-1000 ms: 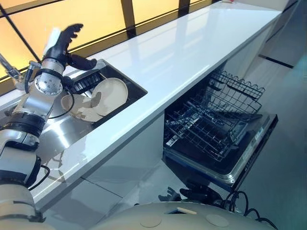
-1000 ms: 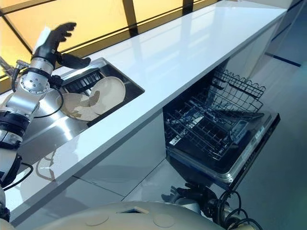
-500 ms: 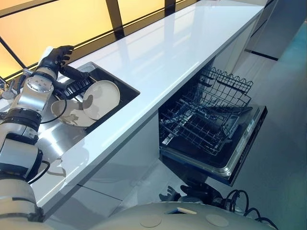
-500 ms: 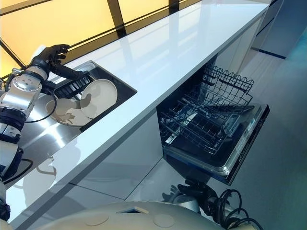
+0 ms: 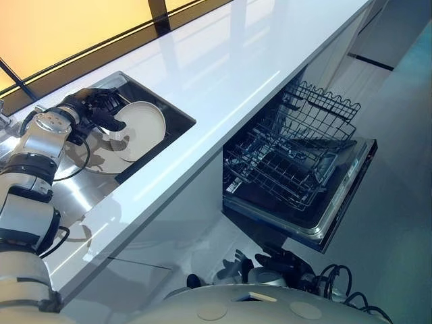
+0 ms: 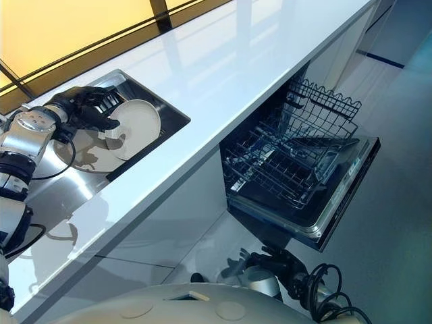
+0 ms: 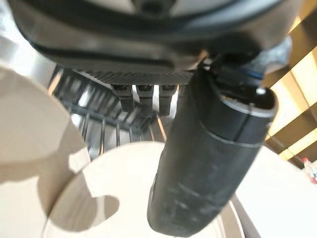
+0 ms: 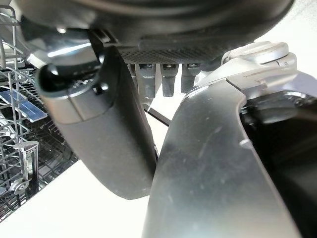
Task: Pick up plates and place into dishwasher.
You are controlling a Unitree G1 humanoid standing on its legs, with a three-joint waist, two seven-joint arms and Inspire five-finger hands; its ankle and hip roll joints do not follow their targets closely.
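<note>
Two cream plates stand in the sink. The nearer plate leans upright, and a second plate lies tilted to its left. My left hand is down at the upright plate's upper left rim. Its thumb lies across the plate's front face, and the fingers stay straight behind the rim, not clamped on it. The dishwasher stands open to the right, with its wire rack pulled out. My right hand hangs low by the floor, relaxed and holding nothing.
The long white counter runs from the sink to the far right, above the dishwasher. A dark slatted rack sits in the sink behind the plates. The lowered dishwasher door juts into the floor space.
My left hand has come down from above the sink's back edge to the upright plate, thumb now over its face. The camera has shifted too. The plates have not moved.
</note>
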